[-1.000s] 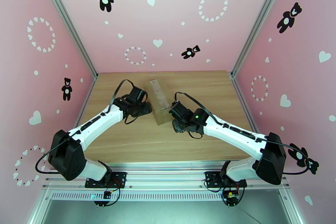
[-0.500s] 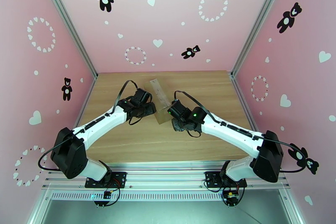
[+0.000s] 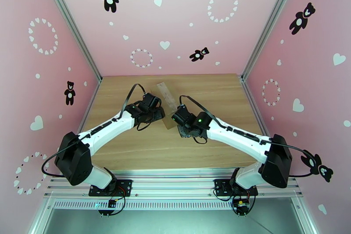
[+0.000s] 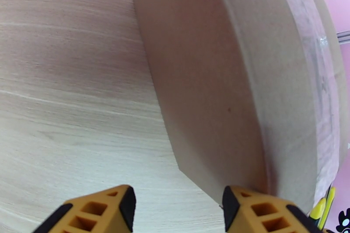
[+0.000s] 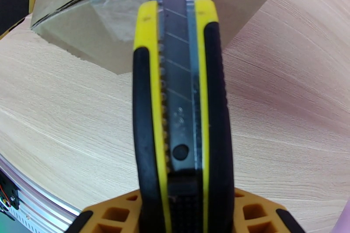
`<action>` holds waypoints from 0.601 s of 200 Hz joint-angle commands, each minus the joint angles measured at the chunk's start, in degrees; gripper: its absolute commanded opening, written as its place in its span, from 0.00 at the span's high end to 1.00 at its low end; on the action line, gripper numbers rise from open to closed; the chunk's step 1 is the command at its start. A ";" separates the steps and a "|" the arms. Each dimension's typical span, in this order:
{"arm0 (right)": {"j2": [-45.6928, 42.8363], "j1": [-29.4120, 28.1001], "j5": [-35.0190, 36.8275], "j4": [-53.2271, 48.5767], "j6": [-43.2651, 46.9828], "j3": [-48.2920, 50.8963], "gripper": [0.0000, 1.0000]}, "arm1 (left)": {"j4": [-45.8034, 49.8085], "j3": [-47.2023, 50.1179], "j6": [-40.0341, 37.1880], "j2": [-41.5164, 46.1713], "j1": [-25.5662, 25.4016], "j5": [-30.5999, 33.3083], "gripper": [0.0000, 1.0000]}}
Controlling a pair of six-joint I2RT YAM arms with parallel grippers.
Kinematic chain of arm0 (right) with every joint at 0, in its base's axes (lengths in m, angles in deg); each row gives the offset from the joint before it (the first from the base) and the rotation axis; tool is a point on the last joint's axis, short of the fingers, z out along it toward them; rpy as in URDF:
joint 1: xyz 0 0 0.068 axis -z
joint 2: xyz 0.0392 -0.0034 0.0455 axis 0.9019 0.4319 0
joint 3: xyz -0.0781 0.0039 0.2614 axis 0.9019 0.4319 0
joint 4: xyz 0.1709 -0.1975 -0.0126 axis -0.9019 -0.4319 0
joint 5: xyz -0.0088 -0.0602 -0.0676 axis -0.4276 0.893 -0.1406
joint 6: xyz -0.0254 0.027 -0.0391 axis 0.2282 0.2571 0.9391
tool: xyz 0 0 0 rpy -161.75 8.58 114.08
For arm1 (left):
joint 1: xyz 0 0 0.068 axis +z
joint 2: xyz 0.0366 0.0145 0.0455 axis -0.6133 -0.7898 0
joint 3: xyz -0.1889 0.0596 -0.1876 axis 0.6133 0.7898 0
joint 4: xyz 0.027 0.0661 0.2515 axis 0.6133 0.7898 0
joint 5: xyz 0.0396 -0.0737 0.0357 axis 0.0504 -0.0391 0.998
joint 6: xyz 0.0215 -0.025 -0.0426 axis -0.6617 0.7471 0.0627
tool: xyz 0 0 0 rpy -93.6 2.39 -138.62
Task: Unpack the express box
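The express box (image 3: 164,92), a brown carton with clear tape on top, lies at an angle in the middle of the table. My left gripper (image 3: 159,114) stands open at its left side. In the left wrist view the box's plain side (image 4: 205,89) rises just ahead of my left gripper (image 4: 175,207), and the right fingertip (image 4: 258,212) is at the box's near corner. My right gripper (image 5: 181,214) is shut on a yellow and black utility knife (image 5: 179,98). The knife's blade reaches the taped seam at the box's near end (image 5: 105,33). From above, my right gripper (image 3: 179,118) is at the box's near right corner.
The wooden table (image 3: 131,151) is walled in by pink panels at the left, back and right. A metal rail (image 3: 175,184) with the arm bases runs along the near edge. Bare wood lies in front of the box and to either side.
Both arms have closed in on the box: the left gripper moved right to its side, and the right gripper moved left and forward with the knife. The box's near end shifted slightly right.
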 commanded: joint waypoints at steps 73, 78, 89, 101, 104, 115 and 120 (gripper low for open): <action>2.80 -4.89 -4.72 4.33 3.55 -4.90 1.00 | -3.40 -3.07 1.42 -3.20 -3.83 -2.34 0.41; 2.88 -4.97 -4.75 4.35 3.64 -4.88 1.00 | -3.37 -3.15 1.37 -3.23 -3.83 -2.30 0.41; 2.99 -5.07 -4.80 4.29 3.65 -4.95 1.00 | -3.28 -3.24 1.34 -3.18 -3.76 -2.14 0.41; 3.05 -5.25 -4.88 4.29 3.56 -4.91 1.00 | -3.23 -3.37 1.47 -3.19 -3.82 -1.99 0.41; 3.09 -5.31 -4.88 4.23 3.55 -4.94 1.00 | -3.27 -3.41 1.45 -3.29 -3.83 -2.08 0.41; 3.11 -5.57 -4.59 3.99 3.53 -5.01 1.00 | -3.25 -3.50 1.63 -3.31 -3.85 -2.13 0.41; 3.11 -5.72 -4.54 3.97 3.56 -5.01 1.00 | -3.34 -3.55 1.75 -3.30 -3.82 -2.07 0.41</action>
